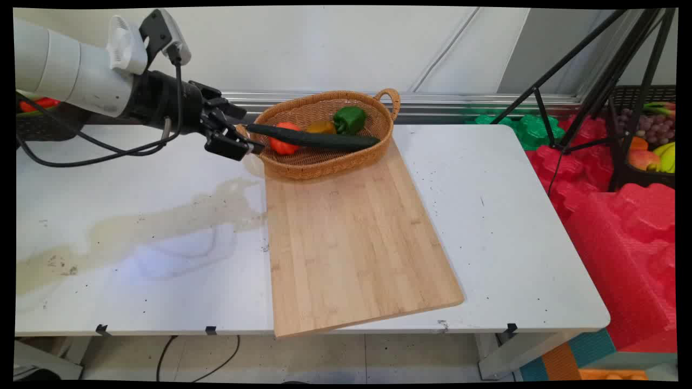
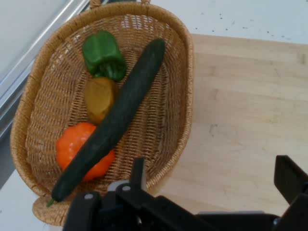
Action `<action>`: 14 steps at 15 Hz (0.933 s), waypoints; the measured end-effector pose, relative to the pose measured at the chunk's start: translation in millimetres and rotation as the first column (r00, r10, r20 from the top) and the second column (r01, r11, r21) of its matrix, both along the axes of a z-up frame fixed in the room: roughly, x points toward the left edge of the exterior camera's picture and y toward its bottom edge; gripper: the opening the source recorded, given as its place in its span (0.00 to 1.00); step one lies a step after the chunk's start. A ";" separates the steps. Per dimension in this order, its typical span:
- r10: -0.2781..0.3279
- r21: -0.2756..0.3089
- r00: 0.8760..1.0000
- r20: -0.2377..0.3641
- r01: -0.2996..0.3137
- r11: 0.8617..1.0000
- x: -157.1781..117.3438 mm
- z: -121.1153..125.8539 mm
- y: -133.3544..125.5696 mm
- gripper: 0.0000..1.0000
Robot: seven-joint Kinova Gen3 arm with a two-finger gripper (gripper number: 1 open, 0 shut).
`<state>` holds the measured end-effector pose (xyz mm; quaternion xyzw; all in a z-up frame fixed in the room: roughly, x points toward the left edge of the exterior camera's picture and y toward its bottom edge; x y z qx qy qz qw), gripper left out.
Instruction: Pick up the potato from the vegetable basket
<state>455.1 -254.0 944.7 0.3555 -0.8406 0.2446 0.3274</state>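
Pincer (image 1: pixel 246 141) gapes wide, empty, beside basket (image 1: pixel 303 167) rim.

Woven wicker basket (image 1: pixel 303 165), smooth glossy cucumber (image 1: pixel 319 140), matt pale-grained wooden board (image 1: pixel 351 243), scuffed white table (image 1: pixel 503 227).

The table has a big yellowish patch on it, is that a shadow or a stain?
Main view: a shadow, yellowish-brown, lying on the white table left of the cutting board; the arm hangs above it and casts it. Hand view: that spot is out of frame.

The arm (image 1: pixel 75 75) reaches in slanting down from the left, its fingers (image 2: pixel 289 178) spread apart, holding nothing.
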 end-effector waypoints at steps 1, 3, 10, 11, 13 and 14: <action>0.006 -0.003 1.000 -0.004 -0.006 1.000 0.6 0.8 -0.8 1.00; 0.016 -0.009 1.000 -0.013 -0.016 1.000 1.0 3.4 -3.7 1.00; 0.060 -0.001 0.997 -0.037 -0.061 0.998 -7.3 16.8 -33.3 1.00; 0.070 0.001 0.997 -0.038 -0.070 0.998 -9.0 18.8 -40.0 1.00; 0.095 0.006 0.995 -0.037 -0.095 0.995 -14.3 24.2 -59.1 1.00; 0.107 0.009 0.994 -0.034 -0.106 0.994 -17.6 26.8 -70.3 1.00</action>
